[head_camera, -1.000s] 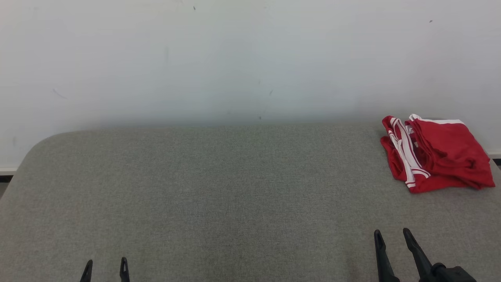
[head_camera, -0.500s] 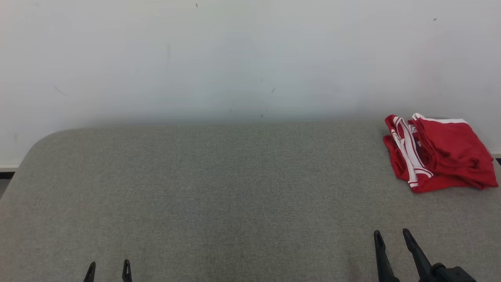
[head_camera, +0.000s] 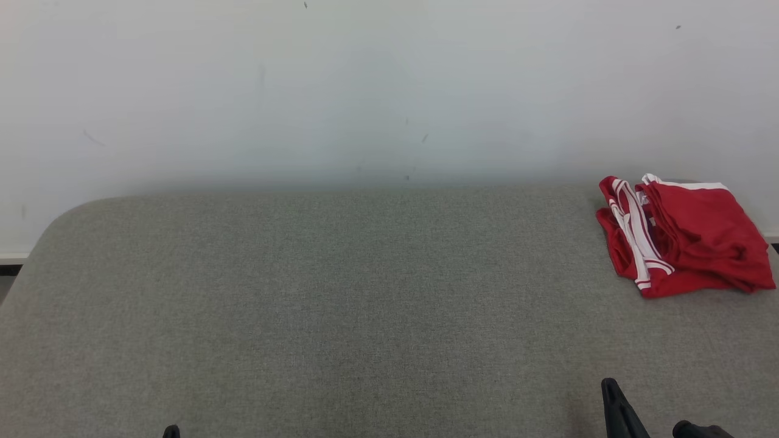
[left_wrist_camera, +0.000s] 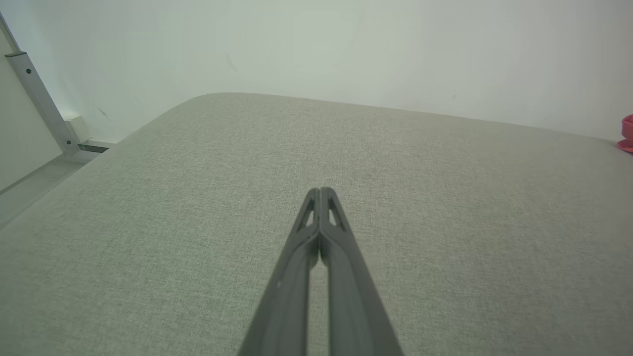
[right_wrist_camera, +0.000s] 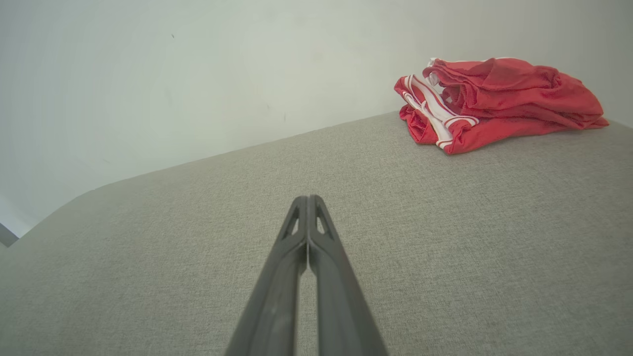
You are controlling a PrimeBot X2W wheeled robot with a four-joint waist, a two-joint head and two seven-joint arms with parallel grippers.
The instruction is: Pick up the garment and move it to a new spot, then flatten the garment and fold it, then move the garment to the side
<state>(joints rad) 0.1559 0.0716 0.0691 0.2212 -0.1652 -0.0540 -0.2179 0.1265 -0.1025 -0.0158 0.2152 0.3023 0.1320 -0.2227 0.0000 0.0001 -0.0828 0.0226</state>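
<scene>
Two grippers sit low at the near edge of a grey fabric-covered table (head_camera: 365,292). The left gripper (left_wrist_camera: 320,190) has its two dark fingers pressed together tip to tip, holding nothing, above bare cloth. The right gripper (right_wrist_camera: 307,198) is likewise closed on nothing, its fingers meeting at the tips. The garment (head_camera: 684,234), red with white stripes and trim, lies as a folded, slightly rumpled bundle at the far right corner of the table. It is close to the far edge by the white wall (head_camera: 365,91) and reaches the right margin of the head view, so where the table's right edge runs beside it cannot be told. It is well apart from both grippers, ahead of the right one and off to its right in the right wrist view; in the left wrist view a sliver of red shows at the right margin. Between garment and grippers the cloth lies bare, leaving the middle and the whole left half of the table open. The table's far left corner is rounded, and its far edge runs straight along the wall. Past the left edge the left wrist view shows pale floor (left_wrist_camera: 29,183) and a slanting metal rail (left_wrist_camera: 39,99) against the wall.
</scene>
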